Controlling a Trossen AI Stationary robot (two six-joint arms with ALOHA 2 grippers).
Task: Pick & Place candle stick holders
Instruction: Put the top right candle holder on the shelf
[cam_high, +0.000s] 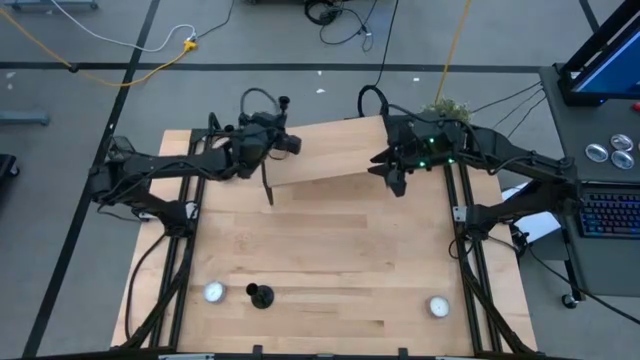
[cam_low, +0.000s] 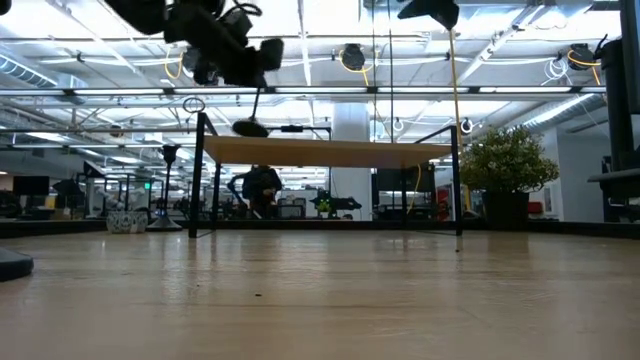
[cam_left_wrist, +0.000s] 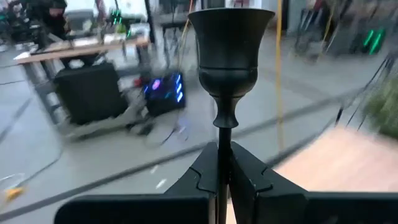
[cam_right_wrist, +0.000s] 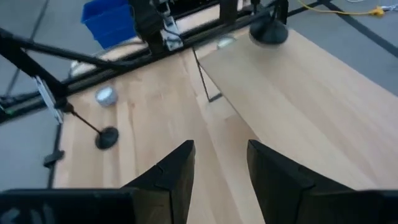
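Candlestick (cam_left_wrist: 227, 68) (stem) in left hand (cam_left_wrist: 225, 171)

A raised wooden shelf (cam_high: 335, 155) is standing on thin black legs at the far side of the wooden table (cam_high: 330, 260). Two small round silver discs (cam_high: 214, 292) are lying near the table's front edge. A keyboard (cam_high: 610, 212) is sitting off to the right, and a potted plant (cam_low: 508, 165) is standing in the room behind.

From my left wrist, the room behind the black metal candlestick (cam_left_wrist: 230, 74) smeared into blur. My own fingers (cam_left_wrist: 249, 177) hid its lower stem; its base lay out of sight. In the low view, my right gripper was cut by the top edge. Two small round silvery objects (cam_high: 214, 292) on the light wooden table (cam_high: 330, 270) were too small to identify.
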